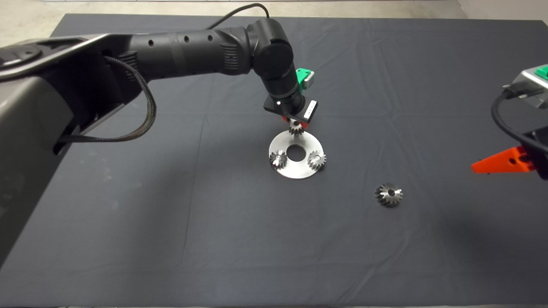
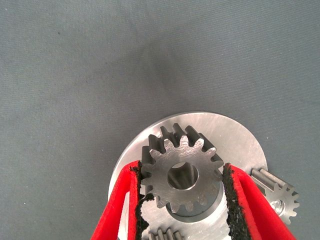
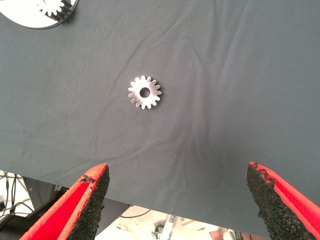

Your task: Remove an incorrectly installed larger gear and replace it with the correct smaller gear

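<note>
My left gripper [image 1: 296,124] is shut on the smaller gear [image 1: 295,128], a shiny fine-toothed gear with a central hole. It holds the gear over the far part of the round silver plate [image 1: 295,172]. In the left wrist view the pads [image 2: 230,195] press the gear [image 2: 165,187] from both sides above the plate [image 2: 235,135]. I cannot tell whether the gear touches the plate. The larger gear [image 1: 388,195], darker with coarse flared teeth, lies flat on the mat to the right of the plate. It also shows in the right wrist view [image 3: 145,92]. My right gripper [image 3: 177,200] is open and empty at the right edge.
Two more small shiny gears [image 1: 278,159] [image 1: 317,159] sit on the near part of the plate, left and right of its centre hole [image 1: 295,152]. The right arm's red finger [image 1: 503,161] pokes in at the right edge. The left arm crosses the far left of the mat.
</note>
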You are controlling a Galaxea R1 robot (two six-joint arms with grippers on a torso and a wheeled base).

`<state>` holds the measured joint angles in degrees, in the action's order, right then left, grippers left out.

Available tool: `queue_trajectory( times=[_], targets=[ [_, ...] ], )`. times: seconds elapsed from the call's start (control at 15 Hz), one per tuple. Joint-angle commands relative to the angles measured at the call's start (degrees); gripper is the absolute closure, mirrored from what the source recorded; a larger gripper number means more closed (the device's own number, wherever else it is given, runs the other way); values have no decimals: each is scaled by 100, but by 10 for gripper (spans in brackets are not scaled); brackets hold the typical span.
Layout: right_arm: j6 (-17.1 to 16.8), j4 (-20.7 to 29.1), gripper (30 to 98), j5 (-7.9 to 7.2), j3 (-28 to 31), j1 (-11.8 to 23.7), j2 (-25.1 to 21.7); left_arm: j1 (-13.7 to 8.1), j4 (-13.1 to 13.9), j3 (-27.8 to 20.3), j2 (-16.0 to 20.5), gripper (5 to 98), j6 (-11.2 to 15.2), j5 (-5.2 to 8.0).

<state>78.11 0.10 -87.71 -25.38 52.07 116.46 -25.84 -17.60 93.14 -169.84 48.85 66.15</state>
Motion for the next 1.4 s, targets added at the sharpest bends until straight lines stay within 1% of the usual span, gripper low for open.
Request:
queue_trajectory(
  times=[0.0,0.07,0.13,0.27,0.4,1.33],
  targets=[
    [47,164,556,-334,35,129,-13,-70,29,-16,-19,721,17,-58],
    [47,157,556,-334,35,129,-13,-70,29,-16,-19,721,19,-63],
    [47,158,556,-334,35,129,-13,-70,29,-8,-19,721,19,-112],
    [47,162,557,-334,35,129,-21,-26,29,1,-19,721,19,-146],
    [47,157,556,-334,35,129,-21,-26,29,1,-28,722,19,-216],
    [47,166,556,-334,35,129,-21,-35,29,19,-28,722,11,-216]
  ],
)
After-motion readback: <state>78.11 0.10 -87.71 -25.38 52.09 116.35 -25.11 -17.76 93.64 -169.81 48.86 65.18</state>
